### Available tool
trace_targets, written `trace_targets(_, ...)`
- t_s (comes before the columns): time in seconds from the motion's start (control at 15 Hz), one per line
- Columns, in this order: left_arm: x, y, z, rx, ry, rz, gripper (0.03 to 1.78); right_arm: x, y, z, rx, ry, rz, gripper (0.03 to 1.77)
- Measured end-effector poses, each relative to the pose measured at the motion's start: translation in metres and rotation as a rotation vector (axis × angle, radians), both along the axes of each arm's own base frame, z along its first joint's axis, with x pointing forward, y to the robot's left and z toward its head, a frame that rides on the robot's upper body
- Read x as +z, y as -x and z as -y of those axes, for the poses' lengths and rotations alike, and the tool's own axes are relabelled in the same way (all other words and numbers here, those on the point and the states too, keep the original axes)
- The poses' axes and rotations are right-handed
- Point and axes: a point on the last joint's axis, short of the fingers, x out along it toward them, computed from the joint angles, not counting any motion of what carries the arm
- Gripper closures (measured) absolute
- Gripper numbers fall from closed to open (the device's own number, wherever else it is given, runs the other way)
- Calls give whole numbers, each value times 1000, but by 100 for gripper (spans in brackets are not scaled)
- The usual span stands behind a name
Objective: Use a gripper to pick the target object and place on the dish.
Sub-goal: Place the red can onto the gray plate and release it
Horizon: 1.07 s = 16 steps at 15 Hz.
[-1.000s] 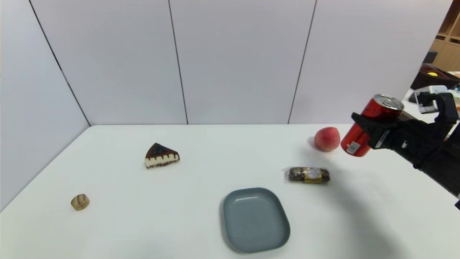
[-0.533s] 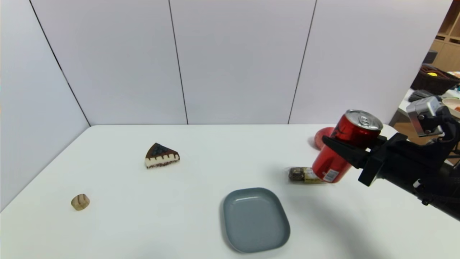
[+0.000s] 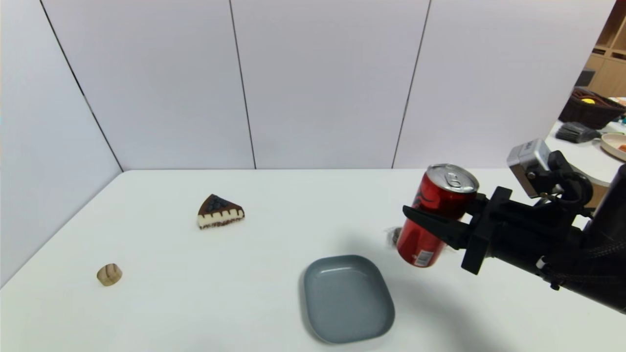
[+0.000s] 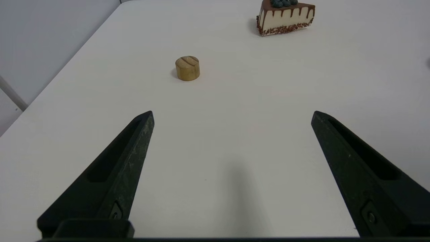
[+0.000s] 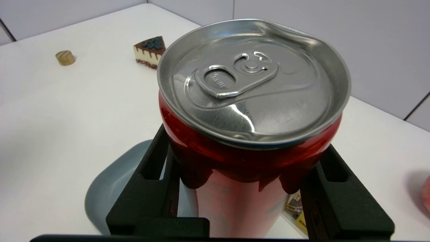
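In the head view, your right gripper (image 3: 430, 222) is clamped on the red can (image 3: 436, 215), one black finger on either side of its body. The can hangs in the air, tilted, its silver top leaning away from the grey-blue dish (image 3: 348, 298) and its base with the small white label nearest the dish. The base sits above and just to the right of the dish's far right corner, not touching it. Right behind the can's base you can make out only a sliver of the chocolates pack (image 3: 394, 235). Well to the left of the dish, farther back, lies the cake slice (image 3: 219, 211), and farther left still the small wooden cylinder (image 3: 109, 274), all on the white table (image 3: 195, 303).

In the left wrist view, your left gripper (image 4: 231, 116) hangs with its two fingers spread wide apart and nothing between them. The wooden cylinder (image 4: 187, 68) and the cake slice (image 4: 285, 16) stand on the table (image 4: 235, 101) beyond it.

In the right wrist view, the can (image 5: 252, 111) fills the middle, pull tab up, with the right gripper's fingers (image 5: 153, 188) pressed against both its sides. The dish (image 5: 111, 191) shows beneath and beside the can's base, and a corner of the chocolates pack (image 5: 294, 210) peeks out on the other side of the can.
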Motion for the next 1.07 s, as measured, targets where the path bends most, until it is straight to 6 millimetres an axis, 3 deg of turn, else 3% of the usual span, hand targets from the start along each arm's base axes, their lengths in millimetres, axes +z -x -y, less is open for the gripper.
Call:
trace_targets(0.33,0,0,0,0,1,0,12,-7,-15,-32,82,13,-38,85)
trace_targets(0.53,0,0,0,0,1,0,12,-17,-13,-52,151,35,-69,85)
trace_targets(1.07,0,0,0,0,0,0,12,-41,-16,-82,233,75,-108,85)
